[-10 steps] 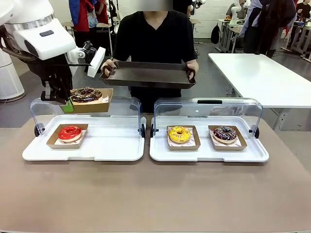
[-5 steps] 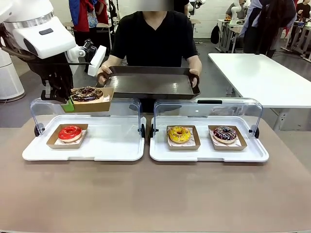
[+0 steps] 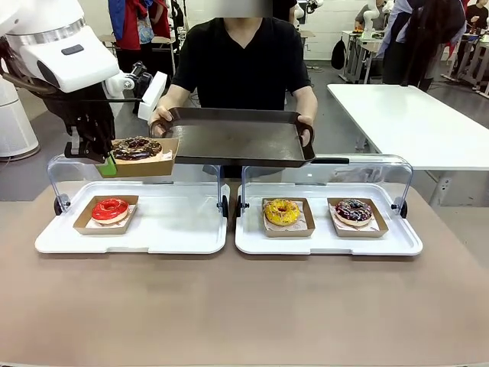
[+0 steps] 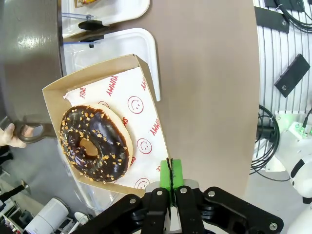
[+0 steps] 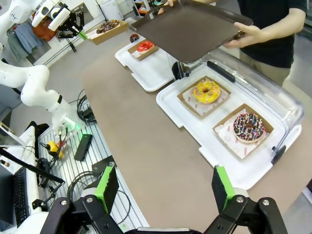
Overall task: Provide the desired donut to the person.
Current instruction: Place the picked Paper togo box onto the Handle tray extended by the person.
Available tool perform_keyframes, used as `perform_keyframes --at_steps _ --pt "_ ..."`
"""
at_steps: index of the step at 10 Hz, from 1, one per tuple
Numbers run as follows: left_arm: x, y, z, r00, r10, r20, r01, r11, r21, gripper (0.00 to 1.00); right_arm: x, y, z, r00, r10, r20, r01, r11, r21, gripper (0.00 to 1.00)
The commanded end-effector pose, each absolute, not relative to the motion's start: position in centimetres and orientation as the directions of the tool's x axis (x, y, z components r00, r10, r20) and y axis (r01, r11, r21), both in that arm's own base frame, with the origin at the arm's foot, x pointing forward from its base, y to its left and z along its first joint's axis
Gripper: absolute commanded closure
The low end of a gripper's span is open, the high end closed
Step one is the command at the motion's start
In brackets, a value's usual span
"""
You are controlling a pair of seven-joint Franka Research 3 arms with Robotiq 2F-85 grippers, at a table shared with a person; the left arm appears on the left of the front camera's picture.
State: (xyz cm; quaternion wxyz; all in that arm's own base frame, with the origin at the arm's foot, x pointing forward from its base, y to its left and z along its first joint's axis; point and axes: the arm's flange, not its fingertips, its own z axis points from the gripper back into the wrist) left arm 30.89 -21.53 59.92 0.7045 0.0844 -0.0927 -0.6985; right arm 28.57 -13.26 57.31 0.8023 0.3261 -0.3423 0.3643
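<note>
Gripping box (image 3: 145,168) edge, left hand (image 4: 171,175); chocolate donut (image 3: 135,148) just beside it.

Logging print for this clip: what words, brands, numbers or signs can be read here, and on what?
"YUMMY": red, repeated on the white liner paper in the cardboard box, under the chocolate donut.
Smiley-face signs: red, same liner.
Other donuts' liners: too small to read.
</note>
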Motion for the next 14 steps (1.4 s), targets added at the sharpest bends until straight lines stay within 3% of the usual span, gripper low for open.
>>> perform_keyframes --at_steps 1,3,5,7,8,10,12,14 --pt "30.6 -21.4 60.1 0.012 -1.000 0.007 0.966 0.014 0.258 1.00 28.7 -13.2 57.4 0.482 0.354 0.801 -0.820 0.506 0.270 0.00" --pt "31.6 -22.2 61.8 0.000 -1.000 0.021 0.957 0.006 0.289 0.99 28.7 -13.2 57.4 0.482 0.354 0.801 -0.820 0.506 0.270 0.00" --pt "33.9 -25.4 66.3 -0.106 -0.994 0.006 0.942 -0.098 0.322 0.99 28.7 -13.2 57.4 0.482 0.354 0.801 -0.820 0.506 0.270 0.00" --pt "38.4 -27.9 66.8 -0.140 -0.990 -0.013 0.934 -0.136 0.332 0.99 28.7 -13.2 57.4 0.482 0.354 0.801 -0.820 0.506 0.270 0.00" --pt "42.0 -28.7 66.0 -0.126 -0.990 -0.066 0.933 -0.141 0.332 0.99 28.7 -13.2 57.4 0.482 0.354 0.801 -0.820 0.506 0.270 0.00" --pt "46.9 -29.3 63.1 -0.121 -0.990 -0.066 0.952 -0.135 0.275 0.99 28.7 -13.2 57.4 0.482 0.354 0.801 -0.820 0.506 0.270 0.00" --pt "49.9 -30.8 61.0 -0.187 -0.980 -0.073 0.953 -0.199 0.230 0.99 28.7 -13.2 57.4 0.482 0.354 0.801 -0.820 0.506 0.270 0.00" --pt "51.2 -30.6 59.2 -0.144 -0.985 -0.092 0.966 -0.160 0.202 0.99 28.7 -13.2 57.4 0.482 0.354 0.801 -0.820 0.506 0.270 0.00"
